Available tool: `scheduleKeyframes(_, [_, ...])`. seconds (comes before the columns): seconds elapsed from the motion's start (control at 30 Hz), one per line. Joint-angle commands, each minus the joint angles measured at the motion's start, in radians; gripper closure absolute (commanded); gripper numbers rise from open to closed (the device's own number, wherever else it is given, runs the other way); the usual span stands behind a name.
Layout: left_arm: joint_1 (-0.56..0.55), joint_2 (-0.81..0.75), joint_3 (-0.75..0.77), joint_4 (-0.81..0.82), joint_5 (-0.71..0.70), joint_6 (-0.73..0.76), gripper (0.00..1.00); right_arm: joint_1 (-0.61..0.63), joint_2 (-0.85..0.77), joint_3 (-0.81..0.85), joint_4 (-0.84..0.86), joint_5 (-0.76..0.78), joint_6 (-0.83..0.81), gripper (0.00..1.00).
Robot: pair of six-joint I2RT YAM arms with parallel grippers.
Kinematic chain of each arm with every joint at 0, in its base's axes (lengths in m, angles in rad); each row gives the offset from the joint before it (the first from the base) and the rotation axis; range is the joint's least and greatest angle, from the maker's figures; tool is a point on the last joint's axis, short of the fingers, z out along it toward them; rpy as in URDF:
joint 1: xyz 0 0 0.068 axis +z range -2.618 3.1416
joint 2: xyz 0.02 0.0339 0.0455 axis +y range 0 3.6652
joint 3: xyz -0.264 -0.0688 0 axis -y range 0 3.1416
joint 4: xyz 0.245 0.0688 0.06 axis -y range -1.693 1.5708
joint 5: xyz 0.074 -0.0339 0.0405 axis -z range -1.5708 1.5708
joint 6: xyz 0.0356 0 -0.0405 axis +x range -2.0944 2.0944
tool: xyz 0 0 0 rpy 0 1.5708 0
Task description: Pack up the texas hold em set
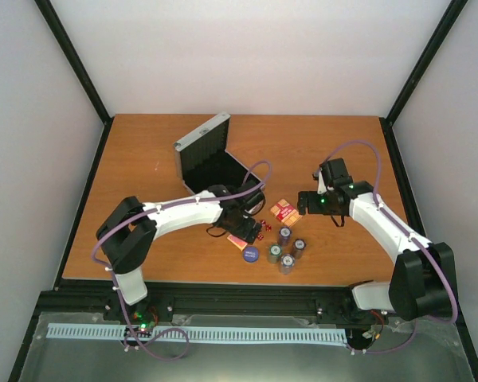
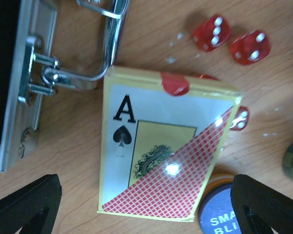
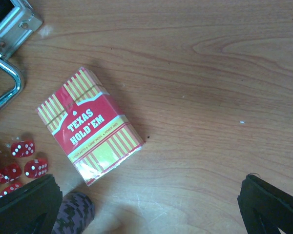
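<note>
Between your left claw's (image 2: 144,197) wide-spread fingers: ace-faced card deck (image 2: 161,146), flat on worktop (image 2: 78,141), ungripped. Open case (image 2: 10,73) just left of claw, so expect short carry. Dice (image 2: 212,31) beyond deck, blue disc (image 2: 219,214) by right finger. Your right claw (image 3: 149,197), wide too and empty, hovers; second deck (image 3: 90,124) ahead-left, probably its pick.

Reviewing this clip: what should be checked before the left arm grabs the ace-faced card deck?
1. Case lid open: ok.
2. Left gripper open, flanking ace-faced deck: ok.
3. Deck free of neighbours: not ok; dice and blue disc crowd its edges.
4. Right gripper open, empty: ok.
5. Free slot inside case: cannot tell.
</note>
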Motion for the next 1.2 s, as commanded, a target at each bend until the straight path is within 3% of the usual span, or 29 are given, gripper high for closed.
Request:
scheduleKeyframes(0.0, [-0.008,-0.04,-0.048,0.057,0.005,0.027,0.02,0.007,-0.018,-0.021,0.004,-0.012,-0.001,0.0])
scheduleKeyframes(0.97, [-0.008,0.073,-0.024,0.114,0.012,0.098,0.02,0.007,0.016,0.003,0.002,-0.007,-0.01,0.0])
scheduleKeyframes(1.17, [-0.008,0.089,-0.029,0.126,0.014,0.108,0.05,0.008,0.033,0.012,0.005,-0.007,-0.012,0.0])
